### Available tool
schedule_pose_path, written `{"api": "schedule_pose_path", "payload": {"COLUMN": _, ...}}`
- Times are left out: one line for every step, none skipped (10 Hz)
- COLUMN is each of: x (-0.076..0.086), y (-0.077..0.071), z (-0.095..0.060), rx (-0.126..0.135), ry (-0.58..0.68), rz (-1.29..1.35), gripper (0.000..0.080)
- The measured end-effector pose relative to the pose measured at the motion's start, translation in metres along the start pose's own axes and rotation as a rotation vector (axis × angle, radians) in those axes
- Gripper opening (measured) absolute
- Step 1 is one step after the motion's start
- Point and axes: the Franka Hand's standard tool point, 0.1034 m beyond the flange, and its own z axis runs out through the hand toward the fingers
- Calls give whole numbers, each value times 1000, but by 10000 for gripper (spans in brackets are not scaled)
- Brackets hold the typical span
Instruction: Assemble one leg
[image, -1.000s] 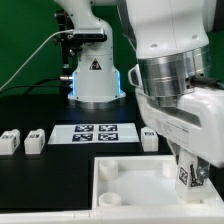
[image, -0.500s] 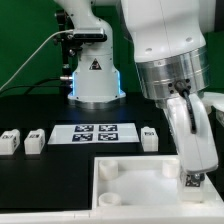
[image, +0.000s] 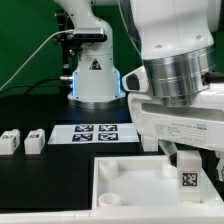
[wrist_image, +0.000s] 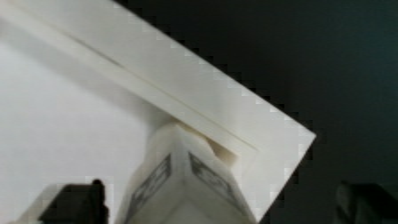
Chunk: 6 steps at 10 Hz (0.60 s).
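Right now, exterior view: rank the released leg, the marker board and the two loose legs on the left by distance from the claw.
1. Released leg, under the claw, on the tabletop.
2. Marker board, middle of the table.
3. Two loose legs, far on that view's left; the outer one is farthest.

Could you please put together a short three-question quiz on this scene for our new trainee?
1. True or false: a leg stands over the white panel under the gripper.
2. How many loose legs lie on the black table at the exterior view's left? A) one B) two C) four
3. Fill in: the marker board lies between the robot base and the ____.

Key: 1 true; 2 B, namely one leg and another leg; 3 panel.
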Motion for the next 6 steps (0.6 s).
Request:
{"api": "schedule_pose_path", "payload": {"x": 0, "y": 0, "z": 0, "rx": 0, "ry": 0, "rz": -87, "gripper": 643}}
{"api": "schedule_pose_path", "payload": {"x": 1, "y": 0, "z": 0, "rx": -13, "ry": 11, "rz": -229, "gripper": 648}}
{"api": "schedule_pose_path", "payload": {"x": 0, "y": -1, "z": 0, "rx": -42, "ry": 34, "rz": -417, "gripper": 649}}
{"api": "schedule_pose_path", "payload": {"x": 0, "y": -3, "z": -1, "rx": -66, "ry": 56, "rz": -602, "gripper": 649}}
{"api": "schedule_pose_path", "payload": {"x": 0, "y": -5, "z": -2, "rx": -83, "ry": 70, "rz": -741, "gripper": 649}}
{"api": "schedule_pose_path", "payload": {"x": 1, "y": -5, "z": -2, "rx": -94, "ry": 72, "rz": -863, "gripper": 649}}
